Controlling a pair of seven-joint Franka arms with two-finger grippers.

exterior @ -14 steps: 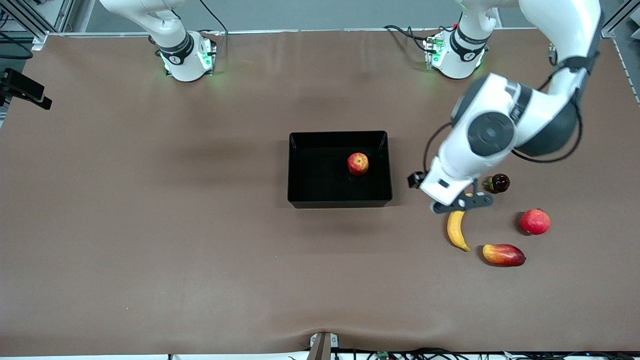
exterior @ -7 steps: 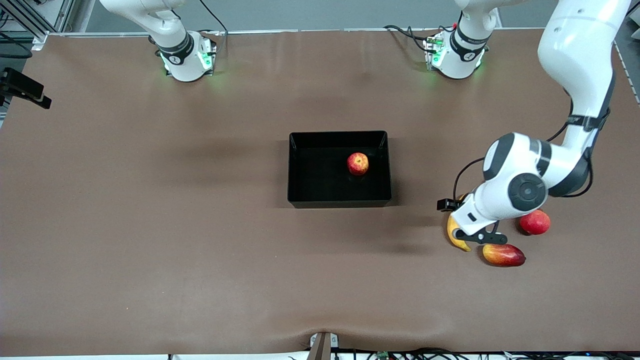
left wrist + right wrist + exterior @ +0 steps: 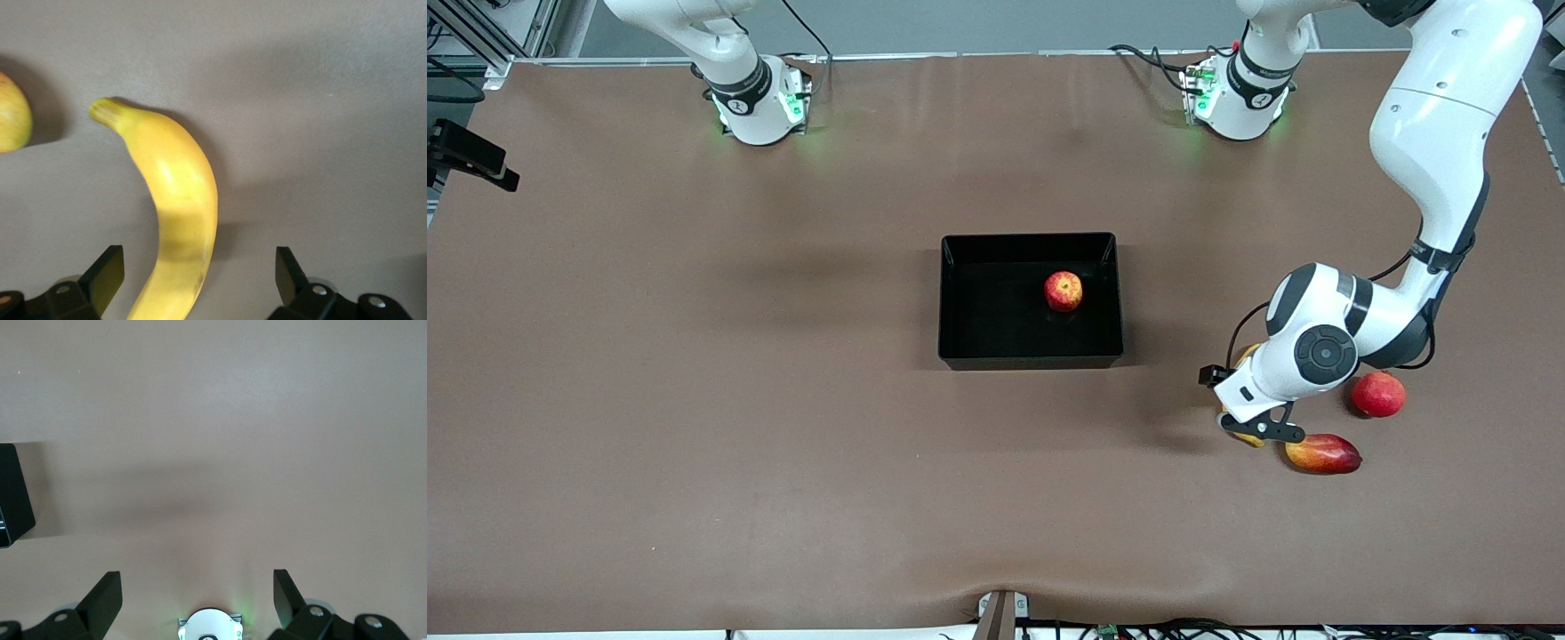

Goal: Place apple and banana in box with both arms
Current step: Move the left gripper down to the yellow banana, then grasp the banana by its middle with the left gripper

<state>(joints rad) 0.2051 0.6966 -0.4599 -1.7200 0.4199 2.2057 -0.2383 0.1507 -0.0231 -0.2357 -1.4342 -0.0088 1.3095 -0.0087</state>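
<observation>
While the right arm waits folded up by its base, its right claw [image 3: 197, 600] spread wide over bare desk [image 3: 694, 400], the left arm reaches down from its base and bends sharply at the elbow, its wrist turned down toward the fruit at its end of the desk. Its left claw [image 3: 200, 280] hangs wide open over the banana [image 3: 175, 207], one finger on each side, gripping nothing. From the banana, the box [image 3: 951, 302] lies at about ten o'clock in the front view, the apple [image 3: 1064, 291] inside it, and the mango [image 3: 1322, 453] lies just beside the banana.

Yellow banana [image 3: 177, 200], red-yellow apple [image 3: 1064, 291], black box [image 3: 960, 302]
</observation>
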